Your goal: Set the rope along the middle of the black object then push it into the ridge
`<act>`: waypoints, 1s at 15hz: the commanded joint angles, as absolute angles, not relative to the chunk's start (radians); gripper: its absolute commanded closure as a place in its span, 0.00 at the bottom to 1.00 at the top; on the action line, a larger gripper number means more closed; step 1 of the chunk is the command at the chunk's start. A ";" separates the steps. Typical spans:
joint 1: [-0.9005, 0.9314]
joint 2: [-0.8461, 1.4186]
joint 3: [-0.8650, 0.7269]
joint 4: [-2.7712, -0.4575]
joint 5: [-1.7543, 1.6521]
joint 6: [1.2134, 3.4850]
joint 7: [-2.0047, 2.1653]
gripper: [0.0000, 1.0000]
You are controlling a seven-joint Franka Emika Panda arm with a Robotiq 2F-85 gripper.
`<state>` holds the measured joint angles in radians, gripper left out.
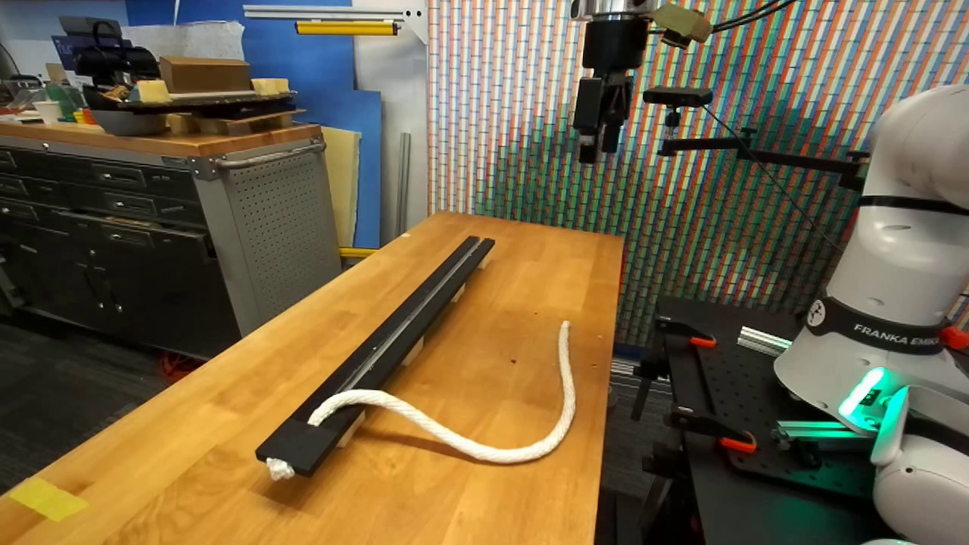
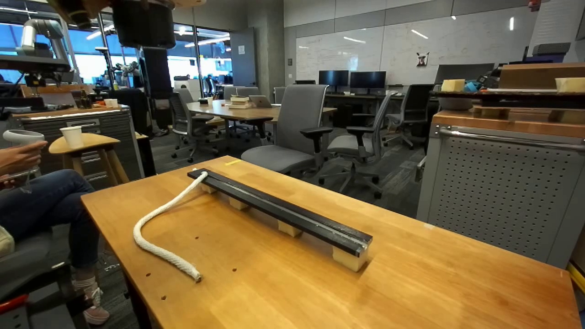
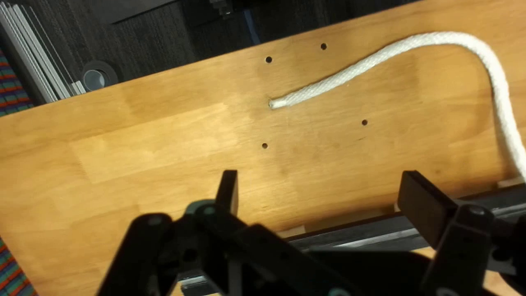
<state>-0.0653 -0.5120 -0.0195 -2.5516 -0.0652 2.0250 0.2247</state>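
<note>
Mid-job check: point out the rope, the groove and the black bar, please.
Rope [image 1: 500,455]: in an exterior view, on its bend between the two ends.
Groove [image 3: 379,239]: in the wrist view, on a light stretch of it.
Black bar [image 1: 366,356]: in an exterior view, on the strip beside the groove.

Looks past the wide-spread fingers [image 3: 425,207] of the gripper [image 3: 319,185] onto a wooden table [image 3: 164,152], a white rope [image 3: 435,38] curving over it and out of view at right, and a grooved black bar [image 3: 357,231] partly hidden by the gripper.
</note>
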 commanded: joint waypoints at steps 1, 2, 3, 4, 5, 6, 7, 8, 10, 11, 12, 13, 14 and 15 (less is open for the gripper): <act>-0.138 -0.489 0.012 -2.552 -0.120 2.081 0.357 0.00; -0.152 -0.479 0.013 -2.551 -0.130 2.092 0.392 0.00; -0.164 -0.466 0.013 -2.548 -0.127 2.091 0.432 0.00; -0.175 -0.454 0.015 -2.546 -0.127 2.094 0.470 0.00; -0.186 -0.447 0.022 -2.550 -0.127 2.098 0.525 0.00; -0.197 -0.438 0.031 -2.552 -0.130 2.103 0.580 0.00; -0.203 -0.427 0.039 -2.553 -0.124 2.102 0.634 0.00; -0.206 -0.413 0.047 -2.552 -0.121 2.104 0.680 0.00; -0.193 -0.388 0.052 -2.550 -0.107 2.107 0.748 0.00; -0.190 -0.373 0.058 -2.549 -0.106 2.111 0.796 0.00; -0.188 -0.359 0.064 -2.546 -0.107 2.110 0.841 0.00; -0.182 -0.347 0.068 -2.544 -0.110 2.110 0.873 0.00; -0.167 -0.339 0.066 -2.539 -0.106 2.109 0.861 0.00; -0.150 -0.336 0.064 -2.535 -0.111 2.109 0.819 0.00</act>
<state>-0.1781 -0.3581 0.0569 -2.5543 -0.1119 2.0990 0.8206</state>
